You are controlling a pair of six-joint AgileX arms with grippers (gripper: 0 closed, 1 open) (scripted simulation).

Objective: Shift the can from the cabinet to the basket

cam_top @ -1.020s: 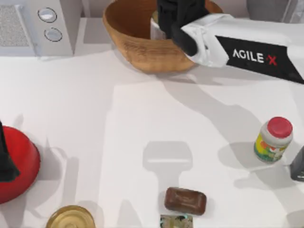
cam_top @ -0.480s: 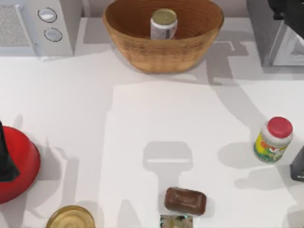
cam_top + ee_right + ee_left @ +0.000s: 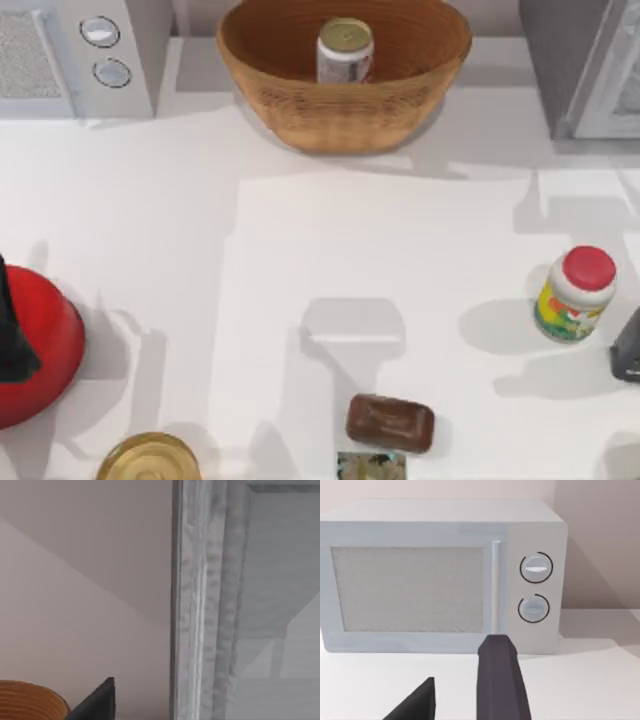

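**Kid:** So, is the job done?

**Helper:** Nearly, you can see it yourself. Look at the top middle of the top view. The can [image 3: 345, 49] stands upright inside the basket [image 3: 300, 110]. Nothing is touching it.

**Kid:** Where is the cabinet?

**Helper:** At the upper right of the top view, the cabinet [image 3: 570, 60] sits well apart from the basket. The right wrist view looks at its grey side.

**Kid:** What are your pincers doing?

**Helper:** The left gripper [image 3: 457, 695] points at the microwave [image 3: 440, 575]. Its fingers are spread, with nothing between them. Of the right gripper [image 3: 95, 702] you see one dark finger tip, so I cannot tell if it is spread or pressed together.

**Kid:** What is left to do?

**Helper:** I think the main part is finished. You may just need to park the arms.
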